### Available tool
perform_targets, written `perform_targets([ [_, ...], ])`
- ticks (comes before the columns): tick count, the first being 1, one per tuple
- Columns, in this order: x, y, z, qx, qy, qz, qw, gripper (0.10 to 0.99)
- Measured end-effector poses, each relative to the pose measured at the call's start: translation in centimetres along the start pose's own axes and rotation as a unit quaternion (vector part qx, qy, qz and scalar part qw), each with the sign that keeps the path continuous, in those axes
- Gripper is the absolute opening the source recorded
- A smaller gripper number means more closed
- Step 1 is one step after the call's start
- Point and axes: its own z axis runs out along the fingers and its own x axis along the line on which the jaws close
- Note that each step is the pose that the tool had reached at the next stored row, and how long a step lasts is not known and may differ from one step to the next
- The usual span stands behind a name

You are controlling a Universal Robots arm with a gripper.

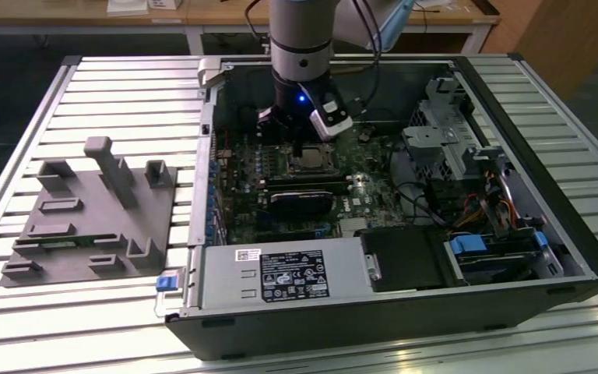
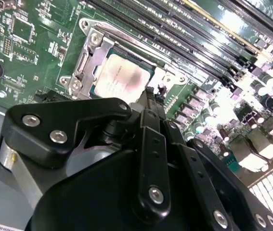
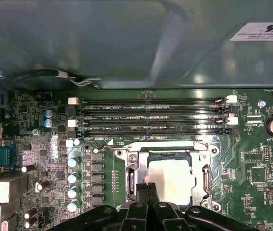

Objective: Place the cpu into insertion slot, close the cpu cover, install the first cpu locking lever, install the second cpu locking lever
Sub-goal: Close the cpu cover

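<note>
exterior view, case: the open computer case (image 1: 382,323) lies on a slatted table (image 1: 60,331). A grey fixture plate (image 1: 91,226) sits well apart on the exterior view's left.
exterior view, gripper: my gripper (image 1: 301,149) is down inside the case, over the far part of the green board (image 1: 367,195).
exterior view, cpu: the cpu (image 1: 310,162) is that little silver square right at my fingertips, on their near side.
exterior view, power supply: the silvery power supply (image 1: 278,276) lies along the near wall of the case.
second wrist view, gripper: my gripper (image 2: 149,94) has its fingers pressed together, and I can't see anything between them. The tips are right at the cpu's edge.
second wrist view, cpu: the cpu (image 2: 119,77) lies flat, grey top up.
second wrist view, cpu cover: the cpu cover (image 2: 85,60) is down around the chip.
first wrist view, cpu: the cpu (image 3: 175,180) sits in the insertion slot (image 3: 167,155) and shows through the window of the cpu cover (image 3: 206,178).
first wrist view, gripper: my gripper (image 3: 147,186) has both fingers side by side and touching, with the tips over one corner of the chip.
first wrist view, memory slots: the long black memory slots (image 3: 150,115) run just beyond the socket, on the side away from my fingers.
</note>
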Motion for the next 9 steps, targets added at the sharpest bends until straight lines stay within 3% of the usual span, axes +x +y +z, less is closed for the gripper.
perform_targets([
  [6,-1.82,0.08,0.06,0.0001,0.0001,0.0,1.0,0.106],
  [9,-1.96,0.09,0.0,0.0001,0.0001,0.0,1.0,0.106],
])
